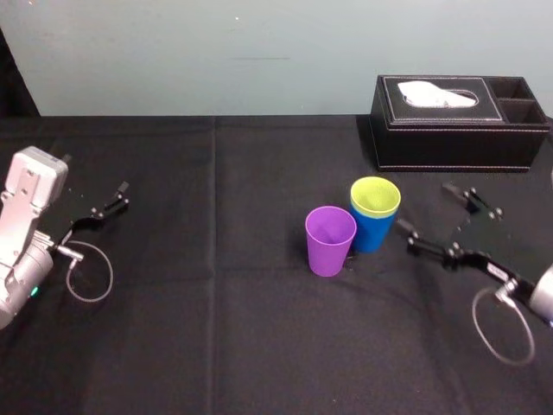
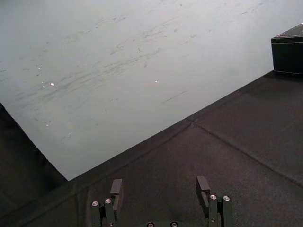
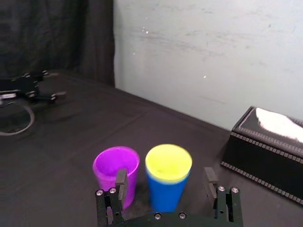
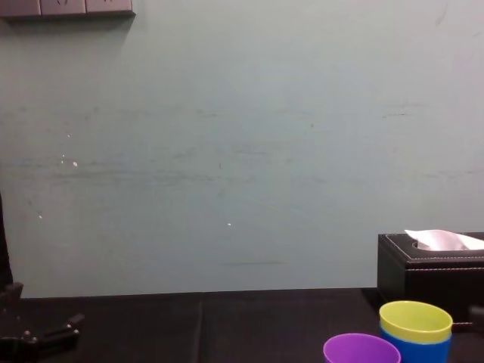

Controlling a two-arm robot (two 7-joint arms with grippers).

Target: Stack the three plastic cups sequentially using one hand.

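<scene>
The yellow-green cup (image 1: 375, 196) sits nested inside the blue cup (image 1: 372, 229), upright near the table's middle. The purple cup (image 1: 330, 239) stands upright just left of them, close beside the blue one. My right gripper (image 1: 439, 221) is open a little to the right of the stack, holding nothing; the right wrist view has its fingers (image 3: 120, 181) spread wide with the blue cup (image 3: 164, 193) and yellow-green cup (image 3: 168, 163) ahead between them and the purple cup (image 3: 116, 170) beside. My left gripper (image 1: 104, 208) rests open at the far left, empty.
A black leather tissue box (image 1: 458, 121) stands at the back right, behind the cups. Black cloth (image 1: 216, 328) covers the table, bare in front and to the left. Cable loops hang by both wrists.
</scene>
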